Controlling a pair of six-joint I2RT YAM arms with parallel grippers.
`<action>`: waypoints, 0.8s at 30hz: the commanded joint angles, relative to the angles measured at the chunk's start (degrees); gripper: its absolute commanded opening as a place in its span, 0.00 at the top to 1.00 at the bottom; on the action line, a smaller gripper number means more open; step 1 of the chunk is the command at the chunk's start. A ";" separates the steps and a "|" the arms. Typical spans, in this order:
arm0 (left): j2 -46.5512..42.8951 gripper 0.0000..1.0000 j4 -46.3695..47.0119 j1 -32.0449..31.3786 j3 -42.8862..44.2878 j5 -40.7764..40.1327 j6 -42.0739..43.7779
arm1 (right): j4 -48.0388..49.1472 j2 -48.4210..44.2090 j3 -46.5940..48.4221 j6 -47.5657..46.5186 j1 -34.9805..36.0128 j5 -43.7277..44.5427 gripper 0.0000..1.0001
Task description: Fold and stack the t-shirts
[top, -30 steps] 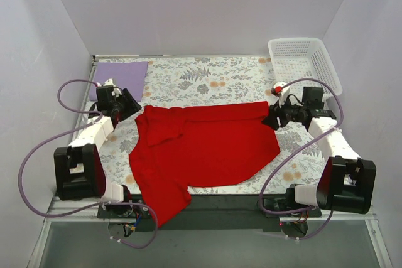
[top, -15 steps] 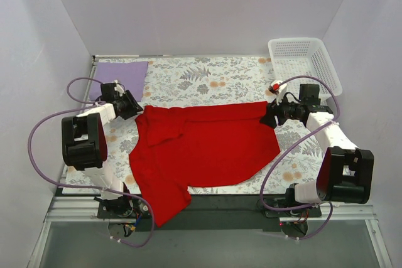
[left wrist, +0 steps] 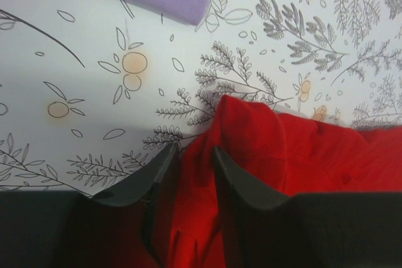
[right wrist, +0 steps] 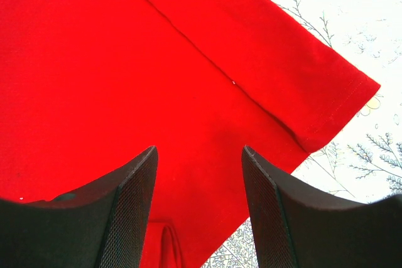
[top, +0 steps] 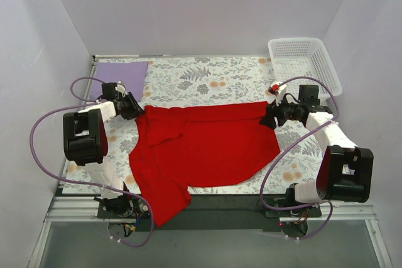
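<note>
Closing in over the last second, my left jaws now stand narrow around a pinched-up ridge of the red t-shirt [left wrist: 251, 136], at its far left corner. In the left wrist view the red cloth fills the gap between the two dark fingers [left wrist: 141, 183] and puckers just beyond their tips. I judge the grip taken, or very nearly so. The left arm [top: 85, 133] has also swung its elbow up and inward, bringing the jaws from just beside the shirt onto its edge.

My right jaws have barely moved. They stand wide apart over the shirt's far right corner, where the hem and a seam lie flat beneath them. I see nothing held there.

The red t-shirt lies spread across the middle of the floral desk [top: 207, 76], mostly flat. A flap is doubled over near the left corner, and the near left part laps over the desk's front edge. It has not shifted. The lavender t-shirt [top: 122, 75] lies as a flat rectangle in the far left corner, near the left jaws. A white basket [top: 301, 61] sits at the far right.

As I judge it, one corner is secured and the other is not. The fold has therefore not begun, and stacking is further off.
</note>
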 commanded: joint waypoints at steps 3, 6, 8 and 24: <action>-0.91 0.80 -3.42 -0.87 -0.78 4.88 1.98 | 0.85 -0.27 -0.12 0.23 0.02 -1.18 0.37; -1.61 0.90 -3.60 -1.04 -2.01 6.91 2.25 | 0.85 -0.10 -0.12 0.14 0.02 -1.01 0.37; -2.84 1.00 -4.03 -0.96 -2.45 4.99 2.34 | 0.85 0.16 -0.03 0.06 0.02 -0.74 0.37; -16.12 1.00 -3.86 -0.87 -4.73 -12.51 1.54 | 1.99 5.70 0.58 2.07 0.02 10.94 0.42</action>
